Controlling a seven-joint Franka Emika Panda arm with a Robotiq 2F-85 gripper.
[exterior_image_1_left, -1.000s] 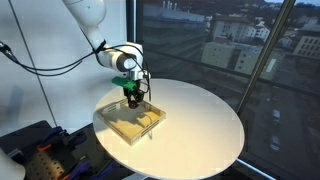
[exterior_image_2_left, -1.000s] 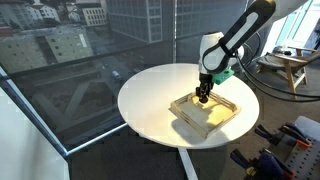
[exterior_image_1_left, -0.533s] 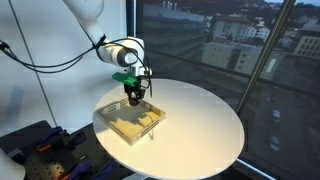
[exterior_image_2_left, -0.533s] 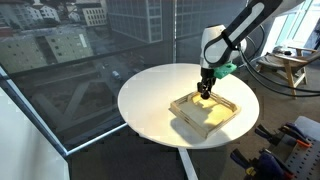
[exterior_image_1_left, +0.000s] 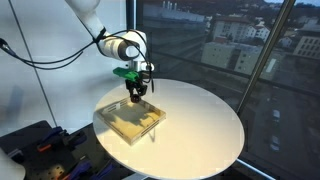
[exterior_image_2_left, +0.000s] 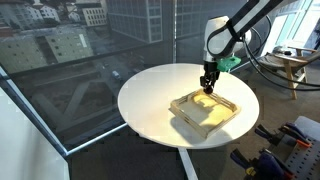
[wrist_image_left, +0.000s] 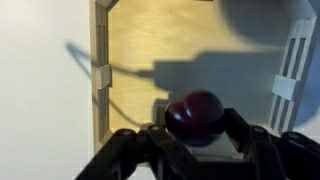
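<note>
Glossy ball (wrist_image_left: 195, 115), matt wooden tray (wrist_image_left: 170, 40)

The gripper (wrist_image_left: 197, 128) covers the upper part of the red ball (wrist_image_left: 193, 110).

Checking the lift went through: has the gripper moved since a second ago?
Yes. The gripper has risen: it was low over the wooden tray and now hangs higher above it, shut on a dark red ball.

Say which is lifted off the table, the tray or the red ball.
The dark red ball, held in the gripper above the wooden tray lying on the table.
</note>
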